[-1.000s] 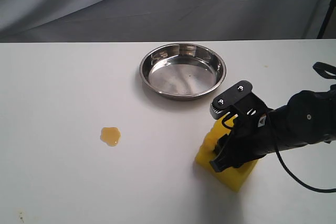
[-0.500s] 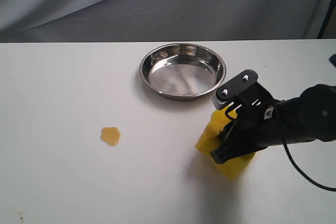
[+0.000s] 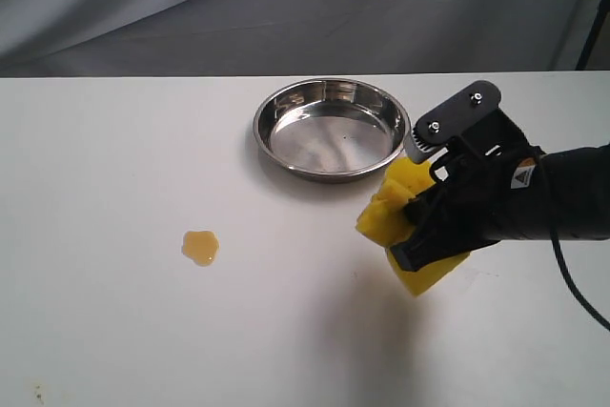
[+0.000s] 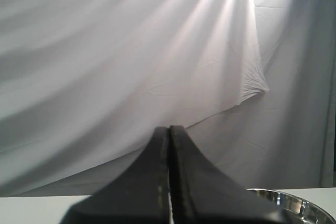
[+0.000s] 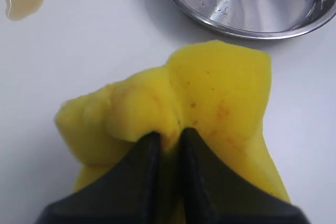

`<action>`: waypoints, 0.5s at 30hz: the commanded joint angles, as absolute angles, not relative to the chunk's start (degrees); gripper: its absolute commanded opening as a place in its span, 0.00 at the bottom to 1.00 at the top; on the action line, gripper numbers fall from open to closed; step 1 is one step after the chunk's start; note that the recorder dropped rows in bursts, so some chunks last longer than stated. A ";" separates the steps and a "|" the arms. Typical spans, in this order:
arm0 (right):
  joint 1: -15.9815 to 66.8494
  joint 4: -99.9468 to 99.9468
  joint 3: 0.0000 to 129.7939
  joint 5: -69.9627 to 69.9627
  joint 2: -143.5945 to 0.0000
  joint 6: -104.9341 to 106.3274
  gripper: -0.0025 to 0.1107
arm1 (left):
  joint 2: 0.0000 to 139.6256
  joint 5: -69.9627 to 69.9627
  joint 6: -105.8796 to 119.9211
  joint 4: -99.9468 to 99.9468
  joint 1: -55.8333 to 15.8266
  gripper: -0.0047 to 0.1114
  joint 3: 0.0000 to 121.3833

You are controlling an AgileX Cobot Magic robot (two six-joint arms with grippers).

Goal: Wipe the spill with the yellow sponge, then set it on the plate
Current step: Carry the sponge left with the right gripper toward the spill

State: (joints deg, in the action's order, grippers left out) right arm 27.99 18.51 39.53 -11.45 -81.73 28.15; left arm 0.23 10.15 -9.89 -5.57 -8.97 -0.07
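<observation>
Right pincer (image 3: 404,253) is clamped hard on the yellow sponge (image 3: 389,205). Its two dark fingers (image 5: 148,153) stand almost together, and the foam between them is pinched into a deep crease, with bulging lobes on either side. The sponge is carried just beside the plate (image 3: 331,174), off the side of the rim nearest the camera and to the right in the exterior view. It looks raised off the bench (image 3: 114,159), with a soft shadow lying on the white top beneath it. Faint brownish flecks show on the yellow face in the right wrist view. The black arm comes in from the right edge of the exterior view, past the plate's right side.

The plate is a round, shiny steel dish with nothing in it, and it sits toward the back of the bench.

The spill (image 3: 200,247) is a small amber puddle with lobed edges. It lies well apart from the plate, on its near-left side, with the sponge on the opposite side and nowhere near it.

The left pincer (image 4: 169,129) is closed on nothing, fingers pressed flat against each other. It faces a grey cloth backdrop (image 3: 286,7), and a sliver of the plate's rim shows beyond its tips.
</observation>
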 commanded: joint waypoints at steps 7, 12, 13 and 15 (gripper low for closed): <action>28.68 18.57 39.41 -12.77 -81.71 28.47 0.02 | 0.00 10.53 -9.98 -5.32 -9.28 0.04 0.00; 36.48 18.57 39.41 -12.51 -81.71 28.78 0.02 | 0.00 10.53 -9.98 -5.32 -9.28 0.04 0.00; 37.87 18.57 39.41 -12.05 -81.71 28.78 0.02 | 0.00 10.53 -9.98 -5.32 -9.28 0.04 0.00; 41.14 18.57 39.41 -10.58 -81.71 29.36 0.02 | 0.00 10.53 -9.98 -5.32 -9.28 0.04 0.00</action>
State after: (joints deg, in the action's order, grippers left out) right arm 38.77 18.51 39.53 -12.47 -81.73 28.53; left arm 0.23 10.15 -9.89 -5.57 -8.97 -0.07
